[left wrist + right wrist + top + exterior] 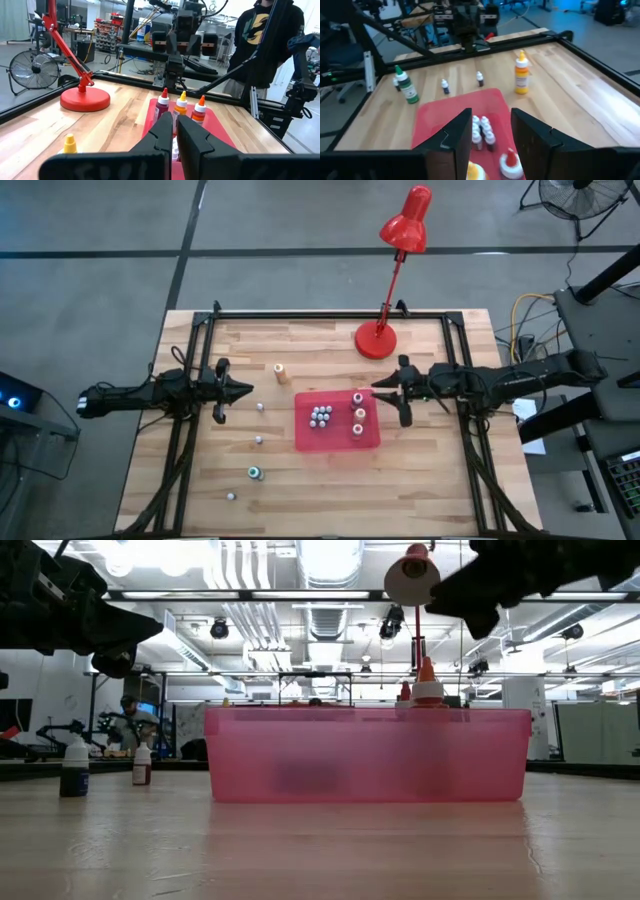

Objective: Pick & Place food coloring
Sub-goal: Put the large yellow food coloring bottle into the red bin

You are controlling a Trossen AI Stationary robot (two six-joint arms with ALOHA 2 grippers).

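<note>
Your right gripper [487, 145] hangs parted and empty over the tray [337, 438]; left gripper [245, 389] pinched together. Descend carelessly and you'll topple the bottles [321, 416].

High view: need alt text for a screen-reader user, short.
Seen from above, a red tray sits mid-table holding a cluster of tiny bottles and three larger ones. The left gripper and right gripper hover at either side, holding nothing. Five more bottles, including an orange bottle, stand left of the tray; a red lamp stands behind.
</note>
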